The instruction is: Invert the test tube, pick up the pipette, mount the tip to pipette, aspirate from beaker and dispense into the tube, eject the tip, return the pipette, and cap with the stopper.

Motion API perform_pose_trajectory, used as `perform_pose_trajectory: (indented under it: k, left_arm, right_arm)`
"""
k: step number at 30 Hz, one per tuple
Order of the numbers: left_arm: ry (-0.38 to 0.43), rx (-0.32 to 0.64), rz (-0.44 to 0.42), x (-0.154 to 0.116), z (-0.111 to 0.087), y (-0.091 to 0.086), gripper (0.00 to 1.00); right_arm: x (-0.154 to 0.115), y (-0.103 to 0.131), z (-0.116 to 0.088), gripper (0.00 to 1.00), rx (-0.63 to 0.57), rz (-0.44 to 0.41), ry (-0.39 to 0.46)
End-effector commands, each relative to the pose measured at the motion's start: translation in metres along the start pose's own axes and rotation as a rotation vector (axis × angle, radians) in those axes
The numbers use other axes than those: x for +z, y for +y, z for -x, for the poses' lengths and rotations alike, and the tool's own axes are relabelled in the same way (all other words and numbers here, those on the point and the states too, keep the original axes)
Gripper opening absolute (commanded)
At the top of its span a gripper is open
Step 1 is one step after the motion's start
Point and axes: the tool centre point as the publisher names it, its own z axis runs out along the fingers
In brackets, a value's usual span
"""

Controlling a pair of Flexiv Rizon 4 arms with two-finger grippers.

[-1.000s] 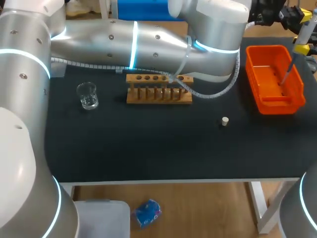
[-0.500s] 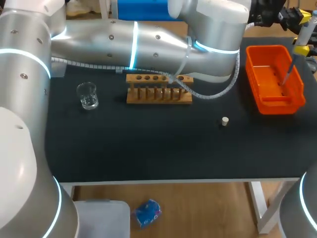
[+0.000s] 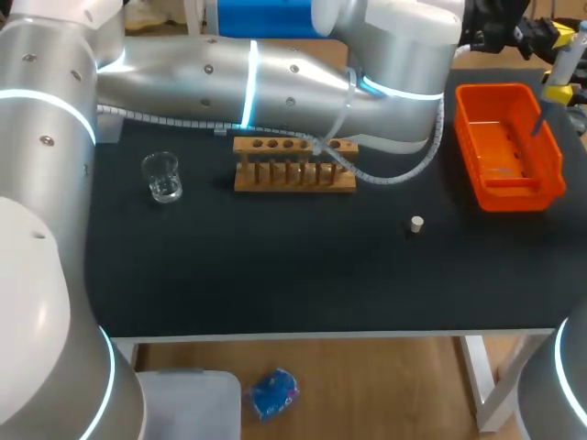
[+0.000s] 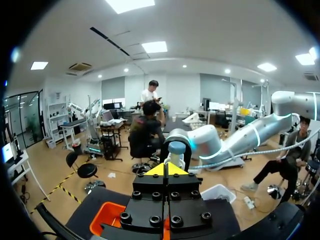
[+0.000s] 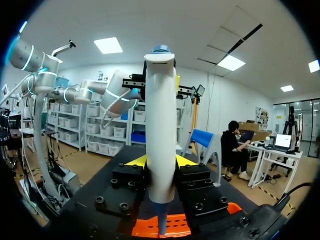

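Note:
My right gripper [image 3: 556,89] is shut on the white pipette [image 3: 562,55] and holds it upright over the orange bin [image 3: 477,92] at the table's back right. In the right wrist view the pipette [image 5: 161,135] stands between the yellow fingertips [image 5: 137,161], its thin end pointing down at the bin [image 5: 145,227]. My left arm crosses the back of the table, and its shut gripper [image 3: 539,30] sits at the pipette's top. In the left wrist view the shut gripper [image 4: 166,169] lies against the pipette's knob [image 4: 176,149]. The beaker [image 3: 162,177], wooden rack [image 3: 293,165] and stopper [image 3: 416,224] stand on the black mat.
The left arm's cable [image 3: 404,170] droops over the rack's right end. The beaker stands at the left, the stopper right of the middle. The table's front edge [image 3: 321,332] runs below a wide stretch of bare mat.
The thin clear tip that hung from the pipette's lower end into the bin is gone from it, so the pipette's end now stops higher. Both arms have hardly moved.

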Motion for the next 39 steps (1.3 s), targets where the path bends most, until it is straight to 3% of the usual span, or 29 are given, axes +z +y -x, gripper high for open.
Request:
perform_pose_trajectory:
  k: [1,9,24,25,27,32,39]
  left_arm:
    - [-0.011,0.0,-0.448,0.007,-0.001,0.016,0.0]
    - [-0.021,0.015,-0.461,0.001,0.0,0.01,0.0]
    - [-0.017,0.11,-0.554,-0.046,0.003,-0.05,0.0]
    - [-0.02,0.112,-0.558,-0.052,0.003,-0.052,0.19]
    - [-0.031,0.119,-0.554,-0.064,0.001,-0.055,1.0]
    - [-0.021,0.102,-0.548,-0.091,-0.011,-0.055,1.0]
    - [-0.114,0.073,-0.476,-0.135,-0.034,-0.043,1.0]
  right_arm:
    - [0.0,0.01,0.004,0.0,0.0,0.0,0.009]
    - [0.0,0.01,0.004,0.0,0.0,0.0,0.009]
    - [0.0,0.01,0.004,0.0,0.0,0.0,0.009]
    - [0.0,0.01,0.004,0.0,0.0,0.0,0.009]
    - [0.0,0.01,0.004,0.0,0.0,0.0,0.009]
    - [0.0,0.01,0.004,0.0,0.0,0.0,0.009]
    - [0.0,0.01,0.004,0.0,0.0,0.0,0.009]
